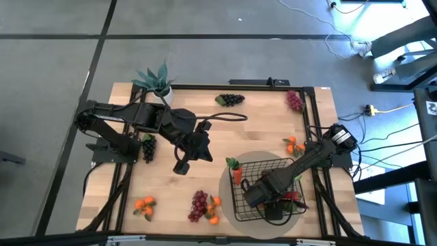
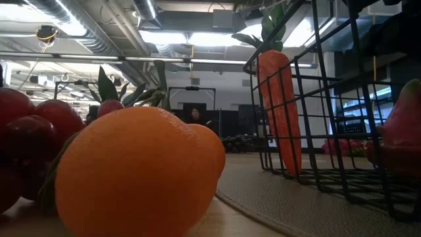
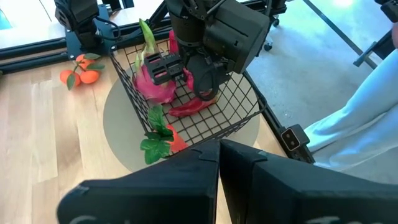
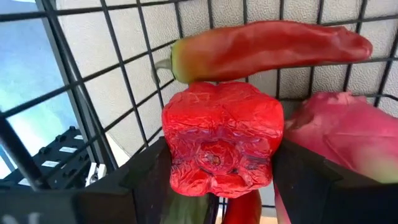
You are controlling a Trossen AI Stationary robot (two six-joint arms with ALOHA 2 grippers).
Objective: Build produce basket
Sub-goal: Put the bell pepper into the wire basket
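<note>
The black wire basket (image 1: pixel 254 167) stands on a round grey mat. A carrot (image 1: pixel 236 172) leans upright against its left wall, also seen in the low view (image 2: pixel 279 112). My right gripper (image 4: pixel 217 177) reaches down inside the basket and holds a red bell pepper (image 4: pixel 217 140). A long red chili (image 4: pixel 267 46) and a pink dragon fruit (image 4: pixel 348 134) lie below it. My left gripper (image 1: pixel 181 166) hovers shut over the table's middle, left of the basket. Grape bunches (image 1: pixel 199 205) and oranges (image 1: pixel 144 204) lie on the table. My right gripper pinches the red bell pepper's sides (image 4: pixel 177 149) between its two fingers (image 4: pixel 146 177), coming from above and slanting down into the basket. The pepper is held up above the dragon fruit and the chili.
Dark grapes (image 1: pixel 231 100), red grapes (image 1: pixel 295 101) and oranges (image 1: pixel 293 145) lie toward the far and right side. More dark grapes (image 1: pixel 148 147) sit under the left arm. A potted plant (image 1: pixel 156 79) stands at the far left corner. An orange (image 2: pixel 138 174) fills the low view's foreground.
</note>
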